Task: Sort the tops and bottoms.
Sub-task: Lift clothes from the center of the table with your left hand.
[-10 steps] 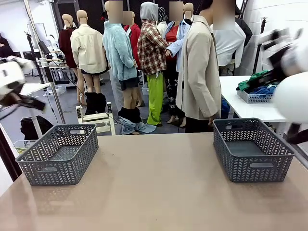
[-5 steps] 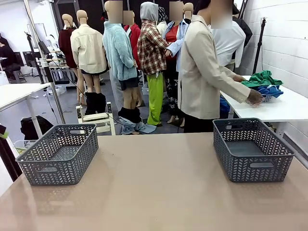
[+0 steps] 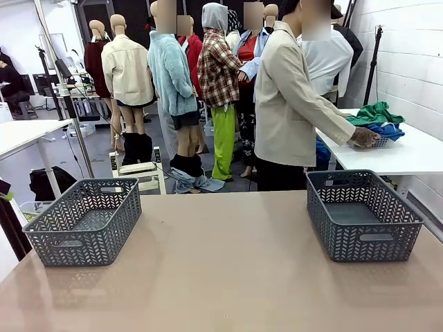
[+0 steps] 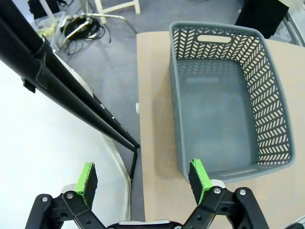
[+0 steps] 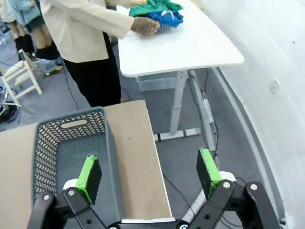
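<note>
Left hand (image 4: 143, 177) hangs released near left basket (image 4: 272, 112), right hand (image 5: 148, 170) near right basket (image 5: 47, 138).

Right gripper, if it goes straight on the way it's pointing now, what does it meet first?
Probably the bare tabletop strip beside the grey basket, near the table's edge. The open right gripper straddles that edge, so part of it might miss, toward the floor; depth is unclear.

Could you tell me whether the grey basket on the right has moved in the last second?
No. The right basket keeps its place against the far edge of the table.
</note>
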`<control>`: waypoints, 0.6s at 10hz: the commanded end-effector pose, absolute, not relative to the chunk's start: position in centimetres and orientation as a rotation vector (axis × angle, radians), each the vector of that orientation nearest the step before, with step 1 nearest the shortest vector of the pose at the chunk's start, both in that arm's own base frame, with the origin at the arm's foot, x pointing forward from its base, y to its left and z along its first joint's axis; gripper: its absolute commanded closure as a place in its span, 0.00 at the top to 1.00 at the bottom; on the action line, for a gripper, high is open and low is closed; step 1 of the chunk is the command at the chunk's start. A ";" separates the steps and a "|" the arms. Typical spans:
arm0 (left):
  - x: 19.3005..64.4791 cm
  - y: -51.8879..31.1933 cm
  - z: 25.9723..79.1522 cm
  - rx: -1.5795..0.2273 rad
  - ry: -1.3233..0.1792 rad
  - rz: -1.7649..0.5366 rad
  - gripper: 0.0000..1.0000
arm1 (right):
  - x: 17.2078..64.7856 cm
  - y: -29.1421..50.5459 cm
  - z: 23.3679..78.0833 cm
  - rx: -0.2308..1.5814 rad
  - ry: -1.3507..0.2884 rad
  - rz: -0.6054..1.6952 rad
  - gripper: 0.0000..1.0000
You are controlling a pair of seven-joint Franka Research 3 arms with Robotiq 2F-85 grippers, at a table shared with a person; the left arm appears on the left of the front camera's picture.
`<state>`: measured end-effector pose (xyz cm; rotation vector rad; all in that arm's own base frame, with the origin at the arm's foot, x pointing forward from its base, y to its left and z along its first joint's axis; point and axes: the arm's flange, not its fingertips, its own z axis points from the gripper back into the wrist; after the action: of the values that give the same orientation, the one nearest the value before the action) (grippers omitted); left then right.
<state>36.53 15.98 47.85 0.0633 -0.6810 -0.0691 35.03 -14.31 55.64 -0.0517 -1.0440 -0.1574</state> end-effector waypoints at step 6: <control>36.3 16.2 47.9 0.060 -0.680 -0.065 1.00 | 34.8 -14.3 55.7 -0.056 -1.034 -0.159 1.00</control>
<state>36.50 16.02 47.87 0.0640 -0.6814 -0.0681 34.90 -14.27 55.83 -0.0550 -1.0471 -0.1568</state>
